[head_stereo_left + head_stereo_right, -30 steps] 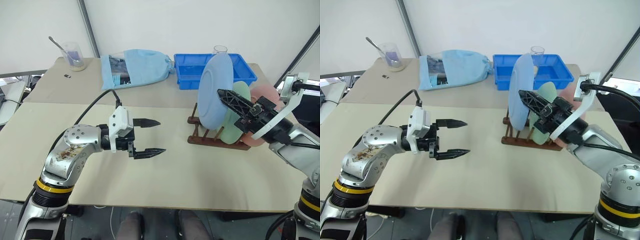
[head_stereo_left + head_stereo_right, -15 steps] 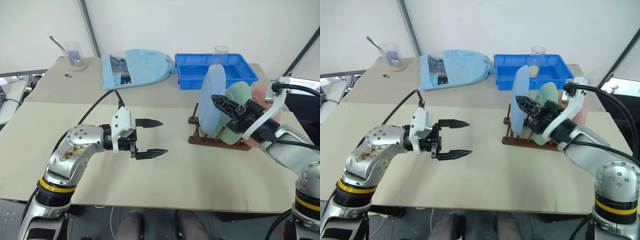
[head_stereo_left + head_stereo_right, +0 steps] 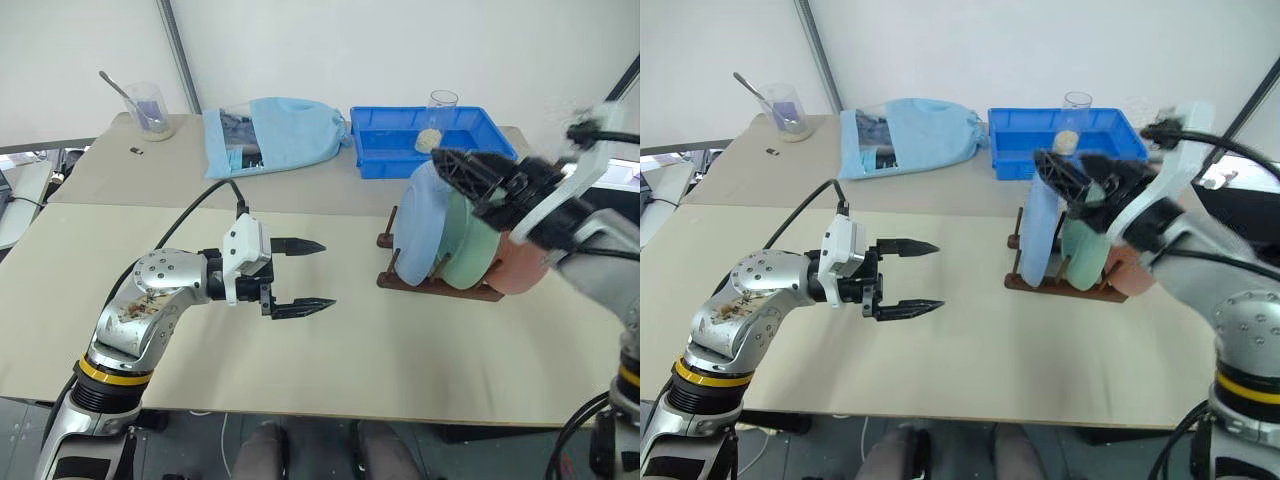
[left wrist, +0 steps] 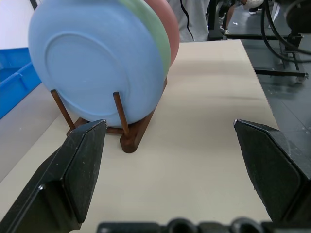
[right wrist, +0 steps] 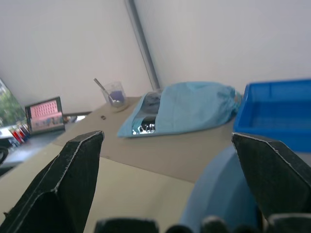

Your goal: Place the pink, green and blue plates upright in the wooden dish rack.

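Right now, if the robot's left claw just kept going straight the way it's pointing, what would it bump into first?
Most likely the blue plate standing in the wooden dish rack. The open left gripper points across bare table at it, though its height relative to the plate is hard to judge.

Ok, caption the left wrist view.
Blue plate, green plate and pink plate upright in the wooden dish rack.

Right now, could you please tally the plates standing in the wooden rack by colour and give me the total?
Light blue plate: 1
Pale green plate: 1
Salmon pink plate: 1
Total: 3 plates, all upright in the wooden dish rack.
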